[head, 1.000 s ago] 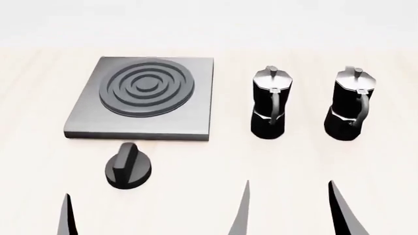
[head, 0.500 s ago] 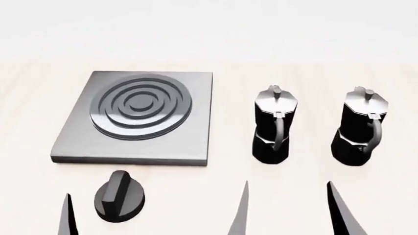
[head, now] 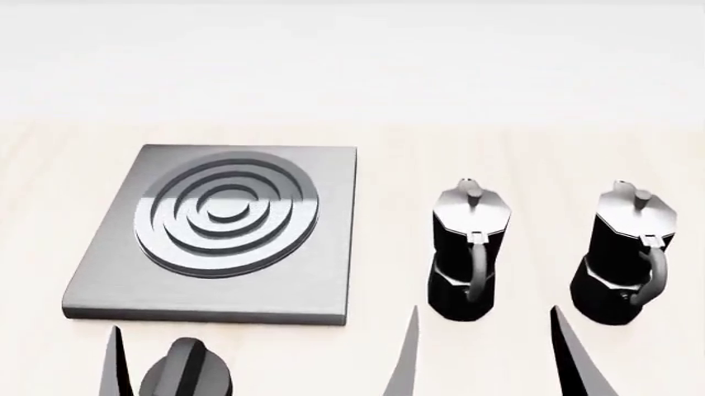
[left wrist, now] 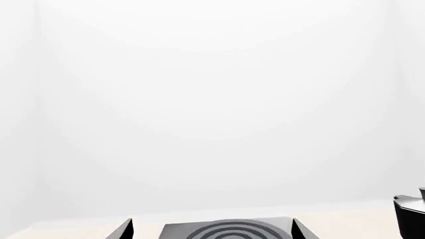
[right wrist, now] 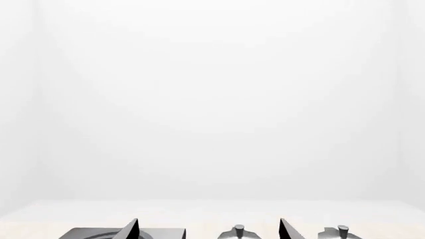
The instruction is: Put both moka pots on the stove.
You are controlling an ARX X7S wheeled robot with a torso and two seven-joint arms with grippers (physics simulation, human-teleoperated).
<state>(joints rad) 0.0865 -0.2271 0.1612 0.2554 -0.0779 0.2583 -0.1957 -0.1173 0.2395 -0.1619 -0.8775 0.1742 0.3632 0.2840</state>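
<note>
Pale wood worktop: carries everything; nothing is lifted yet.
Stove: brushed grey square plate, lying flat at the robot's left, ring burner bare. No pot on it, so the task looks unstarted.
Near moka pot: glossy black, upright, long axis vertical, standing on the worktop just right of the stove, apart from it. Curved handle faces the robot, which probably suits a frontal grasp.
Far moka pot: same build, upright, further right, well apart from its twin; handle turned towards the robot and slightly right.
Knob: squat black dial at the near edge, in front of the stove; not part of the job.
Right pincer: two dark fingertips spread wide, empty, low in the head view, roughly bracketing the gap in front of the near pot. Likely staged for the first pick.
Left pincer: spread tips frame the stove in its wrist view; holding nothing.
</note>
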